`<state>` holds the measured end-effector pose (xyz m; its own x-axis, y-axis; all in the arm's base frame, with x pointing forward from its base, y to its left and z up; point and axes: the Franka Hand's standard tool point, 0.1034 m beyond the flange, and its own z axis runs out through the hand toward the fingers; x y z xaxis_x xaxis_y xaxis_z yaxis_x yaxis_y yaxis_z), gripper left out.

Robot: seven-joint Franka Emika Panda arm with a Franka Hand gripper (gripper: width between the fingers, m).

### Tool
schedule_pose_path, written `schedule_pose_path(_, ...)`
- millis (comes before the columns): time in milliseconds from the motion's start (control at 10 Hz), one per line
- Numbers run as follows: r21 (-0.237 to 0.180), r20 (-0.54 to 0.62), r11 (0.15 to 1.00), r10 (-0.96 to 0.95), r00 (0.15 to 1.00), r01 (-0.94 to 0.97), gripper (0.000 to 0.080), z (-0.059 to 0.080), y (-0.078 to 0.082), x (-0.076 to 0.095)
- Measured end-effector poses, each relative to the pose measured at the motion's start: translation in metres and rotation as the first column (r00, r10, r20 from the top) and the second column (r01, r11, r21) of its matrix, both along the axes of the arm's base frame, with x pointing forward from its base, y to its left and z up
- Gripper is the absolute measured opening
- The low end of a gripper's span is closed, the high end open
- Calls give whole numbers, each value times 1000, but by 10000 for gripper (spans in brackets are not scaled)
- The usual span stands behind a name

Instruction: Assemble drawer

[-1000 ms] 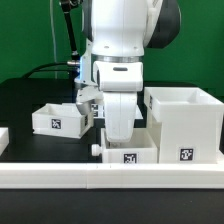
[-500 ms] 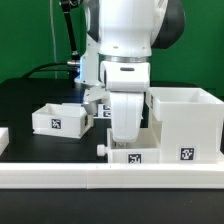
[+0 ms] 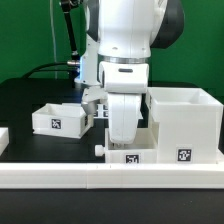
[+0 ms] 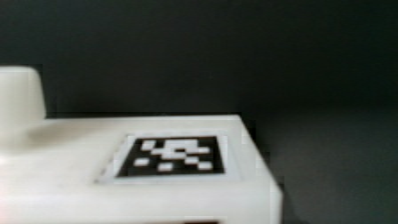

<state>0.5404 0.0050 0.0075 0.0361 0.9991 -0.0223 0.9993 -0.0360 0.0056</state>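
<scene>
A small white tray (image 3: 130,157) with a tag on its front stands just behind the front rail, right beside the large white casing (image 3: 185,125). My gripper (image 3: 125,140) reaches straight down into this tray; its fingertips are hidden behind the tray wall, and the tray shifts with the hand. In the wrist view the tray's tagged face (image 4: 178,155) fills the near part, with no fingers showing. A second small tray (image 3: 58,118) sits on the black table at the exterior view's left.
A long low white border rail (image 3: 110,178) runs along the front. A white piece (image 3: 3,138) lies at the exterior view's far left edge. Black cables (image 3: 50,68) run behind the arm. A white rounded post (image 4: 15,95) shows beside the tray.
The arm and the tray under it shifted slightly toward the casing, then back a little to the exterior view's left. The left tray has not moved, but the casing has shifted slightly left.
</scene>
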Motion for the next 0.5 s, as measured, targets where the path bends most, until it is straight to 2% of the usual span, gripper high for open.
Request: schedule_pose_path(500,0,2,997,-73,997,73,42,0,10,0)
